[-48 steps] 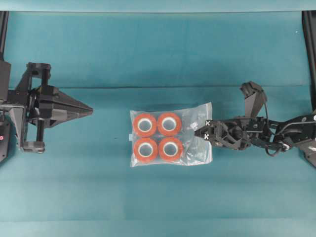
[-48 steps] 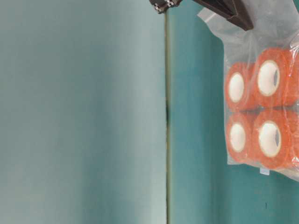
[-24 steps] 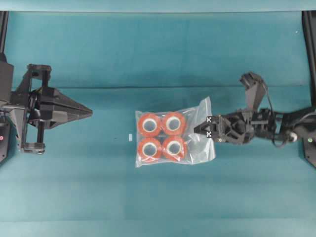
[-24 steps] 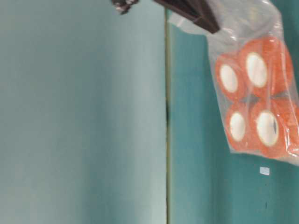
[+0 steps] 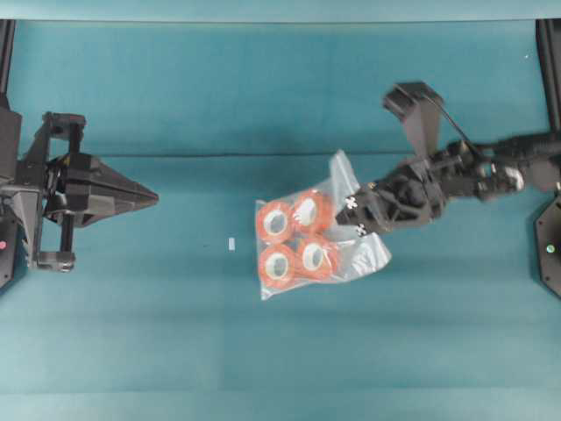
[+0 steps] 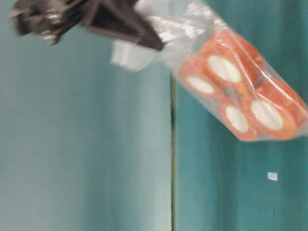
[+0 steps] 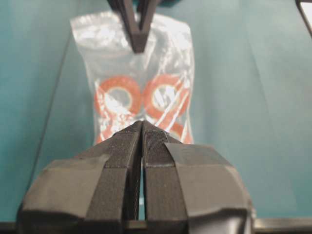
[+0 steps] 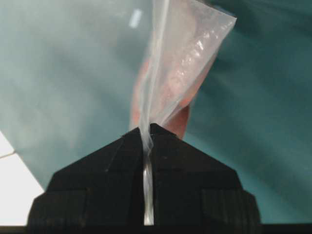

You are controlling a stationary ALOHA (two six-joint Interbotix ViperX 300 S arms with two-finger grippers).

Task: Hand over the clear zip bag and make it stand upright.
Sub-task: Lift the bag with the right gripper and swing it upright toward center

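- Clear zip bag (image 5: 320,241): transparent, crinkly plastic rectangle with four orange-red rolls with white cores (image 5: 296,237) packed inside; hanging over the middle of the teal table (image 5: 263,96), tilted, pinched along its empty right-hand margin.
- Far left in the overhead view: left gripper (image 5: 151,198), black and wedge-shaped, jaws pressed together on nothing, well apart from the bag and pointing toward it; bag straight ahead in its wrist view (image 7: 132,92).
- Left of the bag: small white scrap (image 5: 231,244) lying on the cloth, not touching anything.
- Centre: rolls bunched two by two in the lower left part of the bag; likely bottom-heavy, with weight pulling away from the pinch. Film looks thin, soft and slippery, prone to sliding and creasing rather than breaking.
- Right: right gripper (image 5: 356,216), black, clamped on a fold of bare film (image 8: 146,141); no roll between the fingers.
- Best place for a receiving hold, by judgement: flat plastic margin clear of the rolls, near an upper edge, firmly pinched; rolls too round and loose to clamp through the film.
- For standing upright: rolls downward as a base, probably wobbly on the soft cloth.
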